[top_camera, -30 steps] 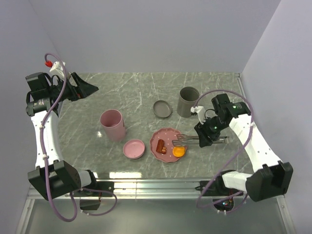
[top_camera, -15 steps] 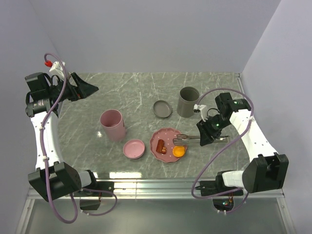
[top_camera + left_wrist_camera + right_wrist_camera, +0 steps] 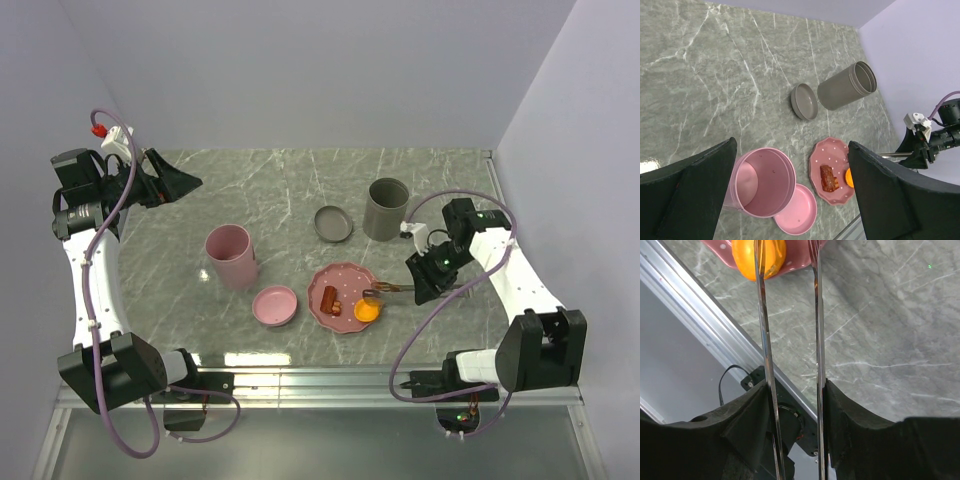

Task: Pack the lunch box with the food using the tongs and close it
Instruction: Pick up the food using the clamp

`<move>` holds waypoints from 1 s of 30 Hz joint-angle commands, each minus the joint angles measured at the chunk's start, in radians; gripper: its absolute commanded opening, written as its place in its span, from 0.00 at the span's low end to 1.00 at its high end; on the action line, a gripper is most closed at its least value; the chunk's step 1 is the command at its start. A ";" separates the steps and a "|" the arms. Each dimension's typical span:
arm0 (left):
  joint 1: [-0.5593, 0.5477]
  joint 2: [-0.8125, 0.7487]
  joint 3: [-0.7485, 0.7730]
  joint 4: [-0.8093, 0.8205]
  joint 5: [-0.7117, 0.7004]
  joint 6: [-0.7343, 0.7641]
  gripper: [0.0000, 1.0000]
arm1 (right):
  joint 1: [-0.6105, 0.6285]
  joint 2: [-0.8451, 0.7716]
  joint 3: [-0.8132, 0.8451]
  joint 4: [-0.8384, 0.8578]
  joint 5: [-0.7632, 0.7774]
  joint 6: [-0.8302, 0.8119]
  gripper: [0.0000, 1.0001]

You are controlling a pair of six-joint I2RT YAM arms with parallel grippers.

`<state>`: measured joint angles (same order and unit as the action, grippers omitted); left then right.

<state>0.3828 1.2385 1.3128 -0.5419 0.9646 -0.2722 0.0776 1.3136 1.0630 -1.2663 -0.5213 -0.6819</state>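
– Your right claw [image 3: 428, 285] is tipping the tongs [image 3: 392, 291] downward. A second ago they were lying long and flat above the bench [image 3: 250, 190]. Now their tips are dipping at the near rim of the pink scalloped plate [image 3: 345, 278], right by the orange slice [image 3: 367, 311].

– Am I gripping them properly?

– You are squeezing both thin arms partway together, so that claw is standing narrow around the tongs, and the arms are keeping a gap between them. Your left claw [image 3: 180, 183] is hanging wide and holding nothing at the far left corner, just as it was.

– Where is the slice lying from me?

– It is sitting to the left of your right claw and a little nearer the bases, on the plate's near edge. The tongs' long axis is running leftward from your claw toward it. In the right wrist view, one arm of the tongs [image 3: 816, 330] is passing beside the orange slice [image 3: 771, 257] while the other is crossing right over it, so you are not straddling it yet. I am guessing you are needing a small sideways shift toward the slice before pinching. The sausage piece [image 3: 330, 297] is waiting further left on the same plate.

– Which arm is nearer?

– Your right, by far.
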 commanded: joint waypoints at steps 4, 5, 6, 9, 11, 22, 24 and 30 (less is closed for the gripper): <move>0.002 -0.028 0.003 0.025 0.026 0.011 0.99 | -0.010 -0.013 -0.026 0.042 0.007 -0.015 0.51; 0.002 -0.027 0.003 0.026 0.026 0.010 0.99 | -0.010 -0.013 -0.026 0.042 0.004 -0.018 0.51; 0.004 -0.027 0.003 0.026 0.028 0.010 0.99 | -0.012 -0.011 -0.026 0.033 0.004 -0.018 0.51; 0.004 -0.028 -0.003 0.036 0.028 0.002 0.99 | -0.012 -0.014 -0.018 0.010 -0.016 -0.027 0.50; 0.002 -0.028 -0.007 0.037 0.028 0.001 0.99 | -0.010 -0.017 -0.011 -0.004 -0.028 -0.033 0.49; 0.002 -0.034 -0.007 0.045 0.033 -0.009 0.99 | -0.010 -0.005 -0.023 -0.016 -0.019 -0.036 0.48; 0.002 -0.036 -0.009 0.043 0.031 -0.009 0.99 | -0.010 -0.001 -0.023 -0.018 -0.020 -0.039 0.48; 0.002 -0.034 -0.010 0.048 0.033 -0.012 0.99 | -0.010 0.012 -0.015 -0.045 -0.039 -0.060 0.47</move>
<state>0.3828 1.2308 1.3052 -0.5343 0.9710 -0.2771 0.0738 1.3216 1.0382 -1.2778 -0.5289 -0.7128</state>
